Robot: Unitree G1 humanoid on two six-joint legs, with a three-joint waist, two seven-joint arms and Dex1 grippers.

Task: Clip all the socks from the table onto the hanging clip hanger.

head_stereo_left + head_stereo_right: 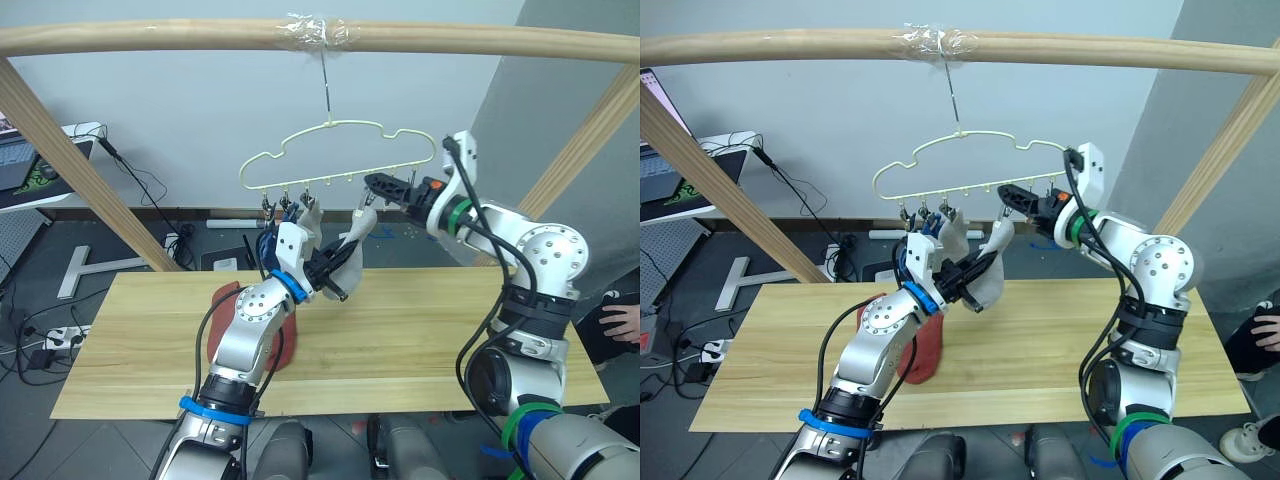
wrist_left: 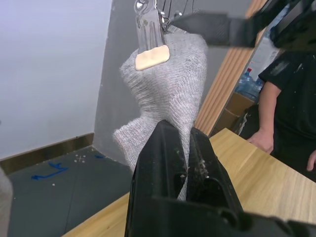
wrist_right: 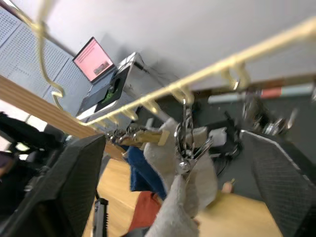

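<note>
The left gripper (image 2: 183, 143) has its jaws clamped on the lower part of a light grey sock (image 2: 168, 94), whose top hangs from a metal clip (image 3: 185, 148) on the clip hanger (image 1: 340, 150), above the table (image 1: 420, 320). The right gripper (image 1: 385, 190) sits at that clip, its jaws standing apart. A rust-red sock (image 1: 925, 345) lies on the table under the left arm. Blue fabric (image 3: 143, 173) hangs further along the hanger.

Grey sock (image 2: 168, 94): ribbed knit cloth, matt. Clip (image 2: 148, 24): shiny metal. Hanger (image 1: 340, 150): smooth pale coated wire. Table (image 1: 420, 330): grained, satin wood. Fingers (image 2: 163, 168): matt black plastic.
</note>
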